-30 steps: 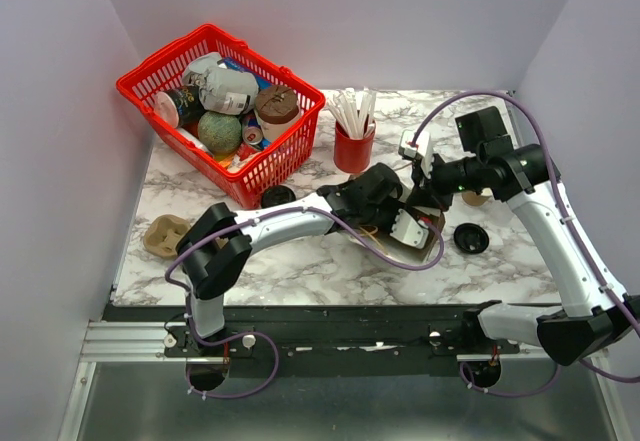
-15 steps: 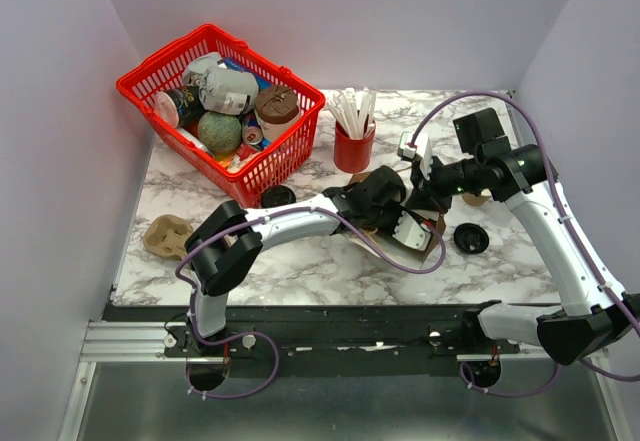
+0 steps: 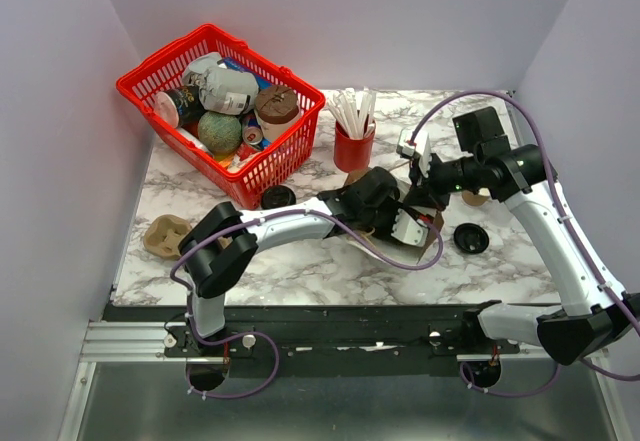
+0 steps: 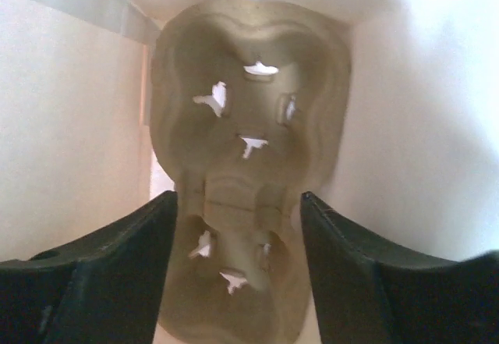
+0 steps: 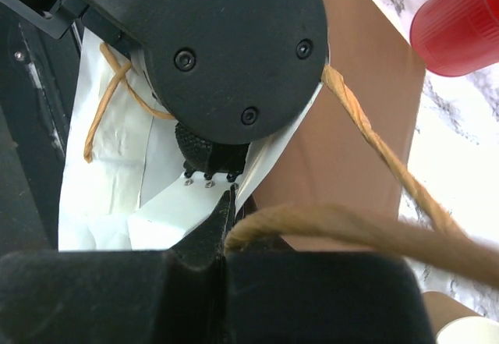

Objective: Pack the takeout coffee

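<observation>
- Inside the bag now: the left gripper has its jaws spread well apart, and a moulded pulp cup carrier lies flat between and beyond the fingers. The jaws clamp nothing.
- Over on the other side, the right gripper is pinched fully shut on the bag's twisted paper handle, holding the mouth of the brown paper bag up for the other arm.
- The takeout coffee? My read is that it's the brown paper cup standing on the marble table partly under the right arm, clear of both claws. A loose black lid lies just right of the bag, and a second black disc sits by the red basket.
- Progress, as I judge it: bag open and carrier seated, so the groundwork looks done. The coffee itself is not yet picked up or in the bag, and that is the main step left.
- What the views share out: only the left wrist camera sees into the bag and shows the carrier's empty wells. Only the right wrist camera shows the pinch on the handle. Only the overhead view shows a spare carrier far left.
</observation>
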Controlling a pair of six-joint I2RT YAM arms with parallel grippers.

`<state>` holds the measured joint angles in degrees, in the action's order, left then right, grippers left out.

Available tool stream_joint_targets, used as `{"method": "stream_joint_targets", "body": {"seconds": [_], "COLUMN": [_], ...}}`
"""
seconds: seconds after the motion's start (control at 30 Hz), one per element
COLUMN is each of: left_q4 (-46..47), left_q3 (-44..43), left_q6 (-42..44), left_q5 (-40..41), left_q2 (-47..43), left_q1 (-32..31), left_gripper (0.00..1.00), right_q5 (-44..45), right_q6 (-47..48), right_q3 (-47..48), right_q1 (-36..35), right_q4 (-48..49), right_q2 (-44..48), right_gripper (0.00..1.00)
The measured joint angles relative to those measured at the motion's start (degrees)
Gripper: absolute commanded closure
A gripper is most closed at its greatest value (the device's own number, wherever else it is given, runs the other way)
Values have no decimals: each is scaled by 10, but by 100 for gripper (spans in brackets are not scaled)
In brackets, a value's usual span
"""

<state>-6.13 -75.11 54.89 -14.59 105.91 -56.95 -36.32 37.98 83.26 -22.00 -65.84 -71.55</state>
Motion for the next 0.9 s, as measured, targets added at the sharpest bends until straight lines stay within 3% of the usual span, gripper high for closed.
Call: {"method": "stream_joint_targets", "body": {"seconds": [0.07, 0.53, 0.9], "left_q4": [1, -2, -26], "left_q3": [2, 21, 17], "left_q6": [-1, -70, -172], "left_q5": [0, -25, -111], "left_q2": [-1, -34, -56], "left_q1": [1, 11, 22], "left_gripper": [1, 1, 2], "right_q5": [2, -3, 19], "right_q6": [0, -12, -48], "right_q3": [0, 0, 0], "right_q1": [0, -4, -9], "right_q4": [5, 54, 88], "right_q2": [0, 0, -4], "right_gripper": [99, 100, 99]}}
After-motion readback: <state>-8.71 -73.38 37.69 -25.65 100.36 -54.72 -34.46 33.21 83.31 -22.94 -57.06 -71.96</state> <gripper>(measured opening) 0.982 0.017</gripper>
